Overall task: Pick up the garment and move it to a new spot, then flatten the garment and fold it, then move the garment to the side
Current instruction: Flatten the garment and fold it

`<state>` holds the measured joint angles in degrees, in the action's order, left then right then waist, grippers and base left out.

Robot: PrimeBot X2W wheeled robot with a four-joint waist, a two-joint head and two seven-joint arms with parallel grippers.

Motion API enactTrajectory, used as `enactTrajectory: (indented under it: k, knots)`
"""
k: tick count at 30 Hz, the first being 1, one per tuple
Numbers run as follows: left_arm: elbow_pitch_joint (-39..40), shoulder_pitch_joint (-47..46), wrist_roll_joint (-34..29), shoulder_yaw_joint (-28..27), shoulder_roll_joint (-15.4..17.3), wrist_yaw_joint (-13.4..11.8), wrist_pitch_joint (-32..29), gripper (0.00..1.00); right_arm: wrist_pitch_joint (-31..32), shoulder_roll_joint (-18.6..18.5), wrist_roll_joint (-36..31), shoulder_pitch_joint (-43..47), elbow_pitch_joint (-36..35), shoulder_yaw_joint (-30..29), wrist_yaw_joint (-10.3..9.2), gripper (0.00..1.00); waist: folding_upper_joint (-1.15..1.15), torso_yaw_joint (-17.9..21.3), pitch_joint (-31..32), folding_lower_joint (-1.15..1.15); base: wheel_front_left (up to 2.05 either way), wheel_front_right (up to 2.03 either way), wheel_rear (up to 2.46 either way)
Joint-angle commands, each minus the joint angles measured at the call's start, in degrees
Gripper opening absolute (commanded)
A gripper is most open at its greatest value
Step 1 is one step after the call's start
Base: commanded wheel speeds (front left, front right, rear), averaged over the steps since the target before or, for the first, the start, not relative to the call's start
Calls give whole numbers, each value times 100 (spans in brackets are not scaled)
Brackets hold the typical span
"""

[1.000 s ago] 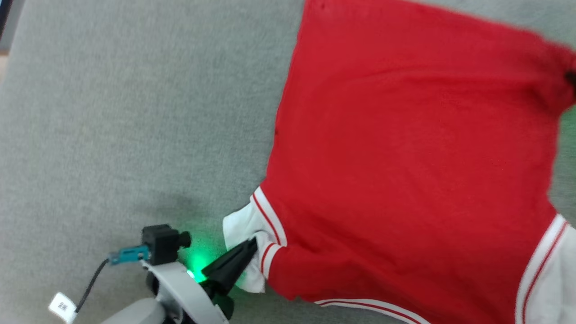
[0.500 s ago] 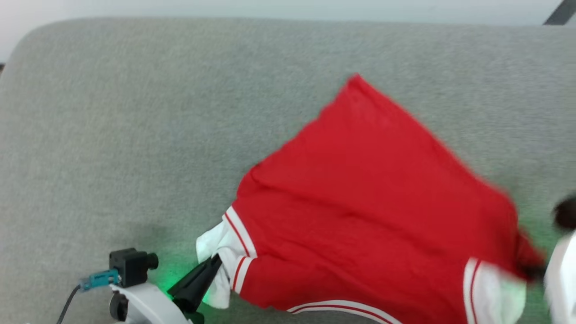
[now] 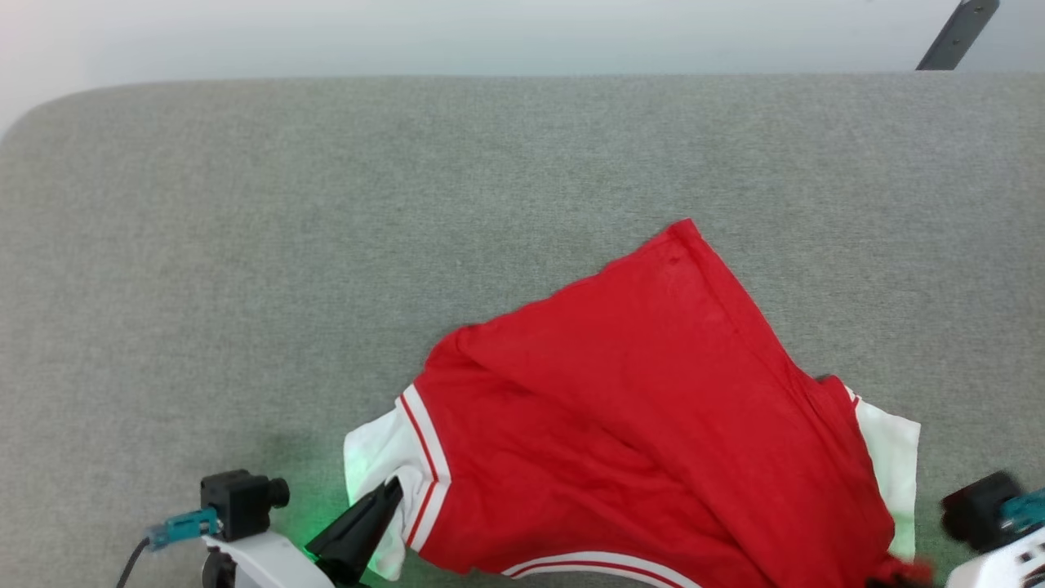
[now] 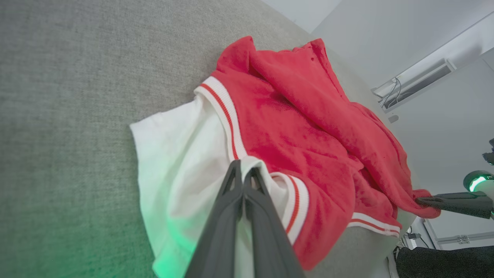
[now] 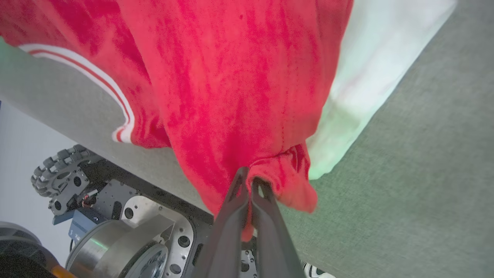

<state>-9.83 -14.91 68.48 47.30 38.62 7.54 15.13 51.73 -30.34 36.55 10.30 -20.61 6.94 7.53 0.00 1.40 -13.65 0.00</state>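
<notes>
In the head view the garment [image 3: 637, 425] lies rumpled on the near part of the gray surface [image 3: 326, 204]; the left wrist view shows the left gripper [image 4: 243, 170] clenched on its white corner beside a striped band [image 4: 299, 200]. In the right wrist view the right gripper [image 5: 249, 175] pinches its red edge.

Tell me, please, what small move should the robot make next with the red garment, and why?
Probably open the right gripper to let go of the garment and take a new hold. The left gripper is shut on its white part and the right gripper on a red corner, yet it lies creased with a diagonal fold.
</notes>
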Motion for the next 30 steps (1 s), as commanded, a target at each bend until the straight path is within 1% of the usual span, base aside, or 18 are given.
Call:
enactTrajectory:
  k: [1, 3, 4, 5, 8, 10, 12, 13, 17, 21, 26, 30]
  knots:
    - [9, 13, -51, -28, -41, -20, -2, 0, -71, -28, 42, -25, -168, -177, -9, 100, 0, -59, -1, 0, 0, 0, 0]
    - [-1, -28, -53, -30, -92, -20, -1, 0, -43, -198, 132, -65, -466, -344, -9, 100, 0, -143, 3, 0, 0, 0, 0]
    - [2, -32, -54, -33, -120, -20, -1, 0, -45, -220, 211, -124, -599, -499, -9, 100, 0, -178, 6, 0, 0, 0, 0]
    - [2, -32, -54, -33, -120, -20, -1, 0, -45, -220, 211, -124, -599, -499, -9, 100, 0, -178, 6, 0, 0, 0, 0]
    - [29, -47, -88, -32, -192, -20, -1, 0, -70, -333, 309, -493, -895, -999, -9, 100, 0, -306, -19, 0, 0, 0, 0]
    - [32, -86, -116, -12, -234, -20, -1, 0, -119, -483, 210, -892, -952, -1099, -8, 100, 0, -395, -59, 0, 0, 0, 0]
    - [26, -152, -145, -3, -292, -20, -1, 0, -282, -534, 133, -1400, -789, -1017, -8, 100, 0, -490, -117, 0, 0, 0, 0]
    - [33, -183, -159, 17, -326, -20, -1, 0, -378, -521, 92, -1673, -651, -919, -9, 100, 0, -542, -155, 0, 0, 0, 0]
    - [32, -353, -187, 112, -442, -20, -1, 0, -751, -680, -211, -2786, 185, -149, -9, 100, 0, -752, -329, 0, 0, 0, 0]
    - [-1, -589, -225, 267, -561, -20, -1, 0, -1058, -596, -399, -3711, 1266, 569, -9, 100, 0, -1004, -567, 0, 0, 0, 0]
    - [-35, -857, -219, 387, -735, -20, -1, 0, -1105, -587, -361, -4645, 2440, 1489, -9, 100, 0, -1228, -880, 0, 0, 0, 0]
    - [-80, -990, -199, 454, -869, -20, -1, 0, -990, -696, -337, -5091, 3063, 2224, -9, 100, 0, -1342, -1006, 0, 0, 0, 0]
